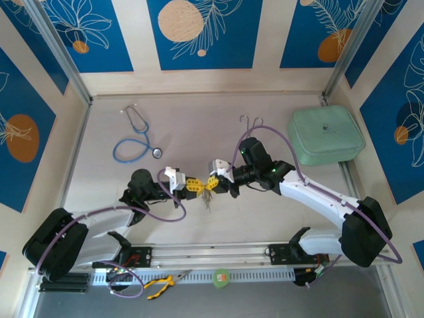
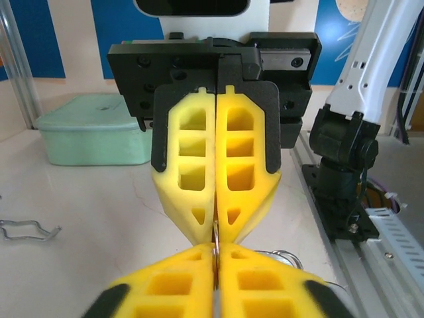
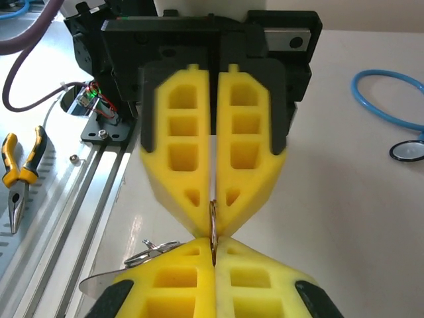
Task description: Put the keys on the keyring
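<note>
Both arms meet tip to tip at table centre in the top view. The left gripper (image 1: 197, 186) is slightly open and the right gripper (image 1: 213, 183) is pressed together on the thin keyring (image 3: 212, 224), seen edge-on between the tips. The keys (image 1: 207, 200) seem to dangle at 6 o'clock of the pinch, can't tell if threaded. Ring looks light, stiff and springy. Slick steel on foam, so it'll likely pivot or slip under side load. Best hold: flat across the wire, opposite sides, split end left free. Take keys by the heads, not the blades.
</note>
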`<state>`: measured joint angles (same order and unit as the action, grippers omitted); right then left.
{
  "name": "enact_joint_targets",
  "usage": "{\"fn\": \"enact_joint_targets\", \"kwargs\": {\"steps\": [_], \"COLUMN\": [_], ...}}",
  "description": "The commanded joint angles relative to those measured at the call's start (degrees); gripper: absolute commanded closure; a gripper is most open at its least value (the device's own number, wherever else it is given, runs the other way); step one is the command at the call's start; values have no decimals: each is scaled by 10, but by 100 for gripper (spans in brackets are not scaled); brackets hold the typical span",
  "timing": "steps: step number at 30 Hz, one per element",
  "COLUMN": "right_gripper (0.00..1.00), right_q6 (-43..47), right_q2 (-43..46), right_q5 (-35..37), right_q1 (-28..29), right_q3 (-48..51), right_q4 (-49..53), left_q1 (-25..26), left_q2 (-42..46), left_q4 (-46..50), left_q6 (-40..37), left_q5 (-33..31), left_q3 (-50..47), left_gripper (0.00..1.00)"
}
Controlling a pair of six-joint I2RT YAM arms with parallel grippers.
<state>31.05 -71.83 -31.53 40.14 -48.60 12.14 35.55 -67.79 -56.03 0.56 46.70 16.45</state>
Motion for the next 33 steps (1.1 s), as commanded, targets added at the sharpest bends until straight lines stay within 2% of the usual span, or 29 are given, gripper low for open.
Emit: {"fn": "enact_joint_targets", "kwargs": {"steps": [1, 2, 6, 10, 15, 24, 29, 32, 33], "right_gripper": [100, 100, 100, 100, 100, 100, 100, 77, 72], "right_q6": [23, 39, 94, 122, 129, 107, 79, 20, 0], "right_q2": [-4, -9, -39, -63, -83, -106, -95, -55, -40], "right_q5": [33, 56, 139, 180, 185, 158, 138, 71, 46], "right_q1": [10, 15, 38, 57, 77, 98, 93, 51, 36], "right_q3": [-37, -52, -114, -162, -203, -223, -211, -158, -139], "right_q4": [56, 89, 211, 270, 288, 268, 241, 160, 122], "left_q1": [4, 5, 6, 7, 7, 8, 8, 8, 8], "left_q2": [32, 49, 108, 135, 132, 127, 132, 133, 133], "left_q4": [37, 81, 294, 378, 371, 340, 335, 314, 300], "left_q6": [-19, -37, -128, -166, -165, -159, -158, -148, -140], "left_q5": [-37, -48, -83, -106, -104, -97, -92, -86, -82], "left_q3": [9, 11, 45, 63, 67, 62, 60, 51, 46], "left_gripper": [66, 63, 63, 67, 74, 78, 99, 100, 100]}}
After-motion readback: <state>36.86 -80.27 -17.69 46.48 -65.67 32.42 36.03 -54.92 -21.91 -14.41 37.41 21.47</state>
